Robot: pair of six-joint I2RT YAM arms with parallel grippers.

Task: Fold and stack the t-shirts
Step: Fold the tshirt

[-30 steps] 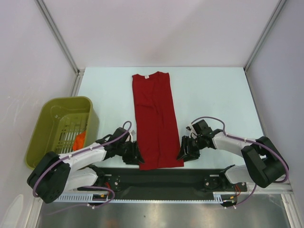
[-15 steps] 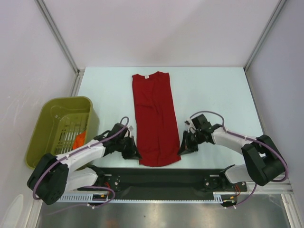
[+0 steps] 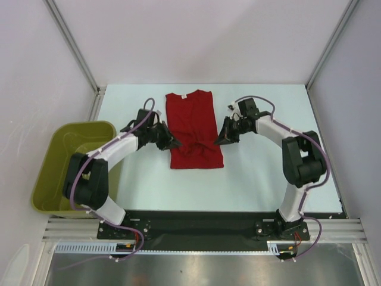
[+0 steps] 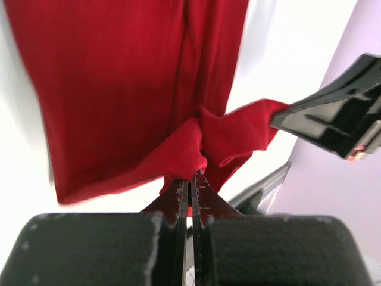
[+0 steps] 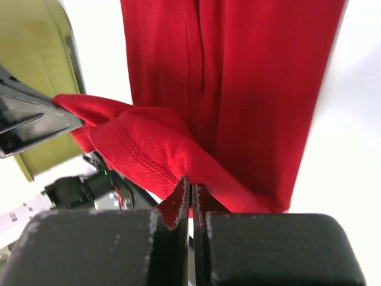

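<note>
A red t-shirt (image 3: 195, 130) lies on the white table, folded narrow, its collar at the far end. Its near hem is lifted and carried up over the middle of the shirt. My left gripper (image 3: 173, 143) is shut on the hem's left corner, seen in the left wrist view (image 4: 191, 173) as bunched red cloth (image 4: 178, 152). My right gripper (image 3: 219, 140) is shut on the hem's right corner, seen in the right wrist view (image 5: 190, 185) under the stitched hem (image 5: 149, 149). The hem sags between the two grippers.
An olive-green basket (image 3: 71, 164) stands at the table's left edge; it also shows in the right wrist view (image 5: 36, 77). The metal frame rails stand at the far corners. The black base rail (image 3: 196, 223) runs along the near edge.
Both grippers have moved from the near edge toward the far side, carrying the hem up over the shirt. The shirt's visible length has shrunk by about a third.
</note>
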